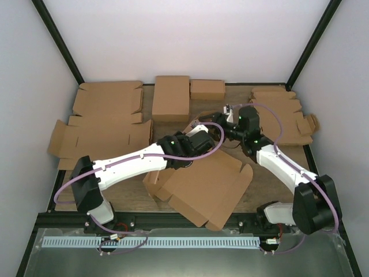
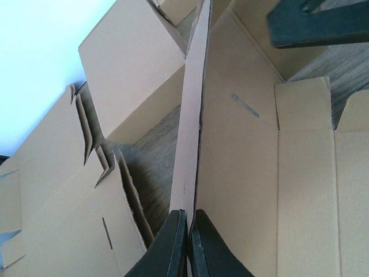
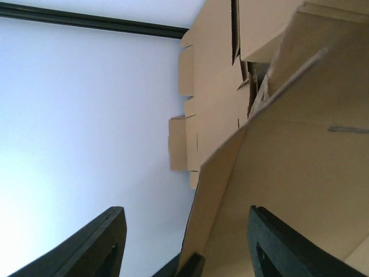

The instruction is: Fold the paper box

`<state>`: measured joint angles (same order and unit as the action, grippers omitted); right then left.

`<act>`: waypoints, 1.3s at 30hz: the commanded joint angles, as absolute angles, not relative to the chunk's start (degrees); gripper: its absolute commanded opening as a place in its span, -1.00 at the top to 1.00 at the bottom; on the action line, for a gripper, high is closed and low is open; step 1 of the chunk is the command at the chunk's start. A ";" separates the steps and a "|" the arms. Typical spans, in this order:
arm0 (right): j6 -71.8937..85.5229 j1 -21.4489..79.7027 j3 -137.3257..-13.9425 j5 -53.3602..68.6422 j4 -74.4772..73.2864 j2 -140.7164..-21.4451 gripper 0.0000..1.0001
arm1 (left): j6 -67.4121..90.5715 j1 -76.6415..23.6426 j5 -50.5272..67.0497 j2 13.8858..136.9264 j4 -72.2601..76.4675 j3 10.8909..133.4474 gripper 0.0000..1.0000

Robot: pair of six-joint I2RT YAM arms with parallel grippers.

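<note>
**Folding cardboard, mid-grip**

The left pincer (image 2: 187,218) is clamped tight on the thin top edge of an upright flap (image 2: 191,115). That flap belongs to the box (image 1: 210,184), a wide brown mailer lying open and askew on the table (image 1: 277,173). Most of the box spreads out on the near side of both pincers.

The right pincer (image 3: 185,210) sits just to the right of the left one. Its black fingers (image 3: 104,242) are spread wide, and a slanting edge of the box's cardboard stands between them, closer to one finger. I cannot tell whether it touches.

Beyond the pincers, near the back wall, sit two closed cartons (image 1: 171,97). Flat blanks (image 1: 106,124) lie far to the left of the left pincer, and more lie to the right of the right one.
</note>
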<state>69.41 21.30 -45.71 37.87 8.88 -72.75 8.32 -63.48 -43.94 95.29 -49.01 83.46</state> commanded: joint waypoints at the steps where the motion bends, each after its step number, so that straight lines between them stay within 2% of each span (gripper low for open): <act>1: 71.03 22.32 -49.10 37.18 12.10 -75.85 -0.09 | 9.44 -64.41 -41.84 96.61 -48.00 83.24 0.92; 8: 71.46 22.52 -49.31 37.89 13.83 -79.11 0.34 | 9.67 -65.03 -41.90 96.94 -47.35 82.20 0.92; 12: 71.24 22.76 -49.65 38.62 14.02 -80.49 0.37 | 9.76 -65.25 -41.84 97.43 -47.08 81.66 0.92; 15: 71.10 23.18 -49.92 39.67 14.26 -81.72 0.49 | 9.92 -65.43 -42.16 97.91 -47.05 81.78 0.92; 19: 71.07 23.52 -49.77 40.56 14.60 -82.29 0.82 | 10.31 -65.72 -42.12 98.43 -47.07 81.68 0.87; 21: 70.51 23.51 -49.58 39.97 13.92 -81.89 0.94 | 10.93 -65.74 -40.72 98.21 -47.47 81.88 0.59; 25: 68.30 23.49 -49.50 38.93 11.86 -81.33 0.99 | 12.25 -64.95 -30.11 93.73 -45.87 81.69 -0.20; 28: 67.07 23.55 -49.17 39.82 11.96 -81.55 0.99 | 14.44 -60.97 -17.98 88.65 -44.90 81.16 -0.56; 35: 65.46 23.48 -47.77 39.88 12.72 -80.74 0.99 | 19.14 -48.98 0.13 81.31 -43.81 76.59 -0.94; 39: 64.75 23.51 -47.54 40.07 12.34 -80.47 0.99 | 19.35 -42.15 10.57 79.54 -41.16 72.26 -0.99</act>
